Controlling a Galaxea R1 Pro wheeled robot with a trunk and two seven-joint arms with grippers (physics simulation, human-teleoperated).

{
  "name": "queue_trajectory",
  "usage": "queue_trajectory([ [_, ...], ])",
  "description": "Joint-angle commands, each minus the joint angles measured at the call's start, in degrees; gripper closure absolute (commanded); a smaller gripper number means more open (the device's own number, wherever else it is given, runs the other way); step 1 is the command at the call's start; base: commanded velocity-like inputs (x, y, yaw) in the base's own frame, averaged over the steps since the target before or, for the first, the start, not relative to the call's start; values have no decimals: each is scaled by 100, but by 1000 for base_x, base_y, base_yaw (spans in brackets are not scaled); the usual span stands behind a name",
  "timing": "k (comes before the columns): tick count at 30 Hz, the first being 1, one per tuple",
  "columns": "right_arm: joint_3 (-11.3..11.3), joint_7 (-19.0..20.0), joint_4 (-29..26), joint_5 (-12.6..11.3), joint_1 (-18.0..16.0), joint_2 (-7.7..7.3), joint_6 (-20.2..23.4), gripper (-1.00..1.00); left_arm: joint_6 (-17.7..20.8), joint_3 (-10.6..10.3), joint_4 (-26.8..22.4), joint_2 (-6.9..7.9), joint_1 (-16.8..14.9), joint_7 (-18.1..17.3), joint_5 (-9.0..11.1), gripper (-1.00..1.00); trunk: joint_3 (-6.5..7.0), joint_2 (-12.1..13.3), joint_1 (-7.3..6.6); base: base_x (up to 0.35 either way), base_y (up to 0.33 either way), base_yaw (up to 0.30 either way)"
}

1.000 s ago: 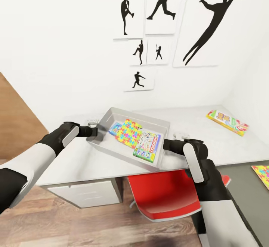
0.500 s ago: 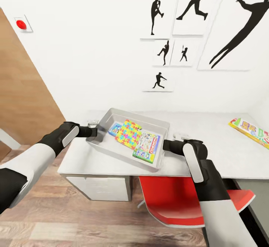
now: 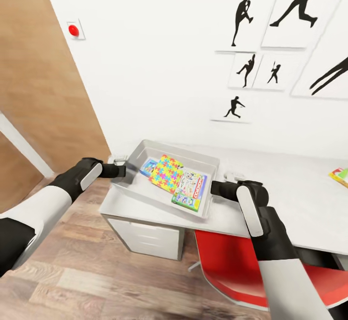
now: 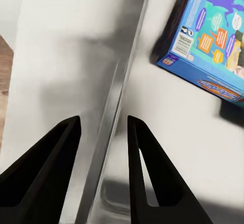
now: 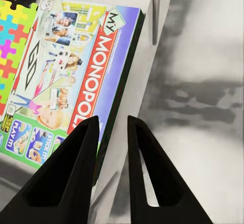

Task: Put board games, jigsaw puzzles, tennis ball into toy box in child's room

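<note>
Gripping the toy box [image 3: 134, 161] rim on the desk [image 3: 290, 184] are both end effectors — left [image 3: 122, 170], right [image 3: 216, 188]; it is holding a puzzle [image 3: 166, 173] and two games — another game [image 3: 340, 175] is waiting outside.

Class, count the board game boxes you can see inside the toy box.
2: a blue game box near the left gripper, a Monopoly box near the right gripper. Others may be hidden.

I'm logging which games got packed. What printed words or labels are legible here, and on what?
"MY MONOPOLY": on the red-banded board game lying in the toy box, beside the right pincer.
Blue board game: coloured panels and a barcode, print too small to read.
Jigsaw puzzle: no text.
Game box at the table's far edge: too small to read.
</note>
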Motion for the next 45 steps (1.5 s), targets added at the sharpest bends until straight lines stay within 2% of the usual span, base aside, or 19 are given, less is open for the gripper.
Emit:
queue_trajectory([
  [1,268,-36,-73,-431,-7,2,17,100,82,-299,-7,3,-4,-28,227,100,-8,-10,2,0,0,292],
  [13,264,-35,-73,-430,-7,-6,17,100,82,-296,-7,-4,-4,-22,225,100,-8,-10,2,0,0,217],
  [22,263,-36,-73,-421,-5,-8,17,100,82,-298,-7,-3,-4,-19,227,100,-8,-10,2,30,0,31],
  [35,250,-36,-73,-417,-4,-8,17,100,76,-302,-7,-14,-4,-5,244,100,-8,-10,2,254,0,4],
  [45,244,-38,-75,-432,-4,-16,17,100,68,-299,-7,-26,-4,3,234,100,-8,-10,2,68,0,0],
])
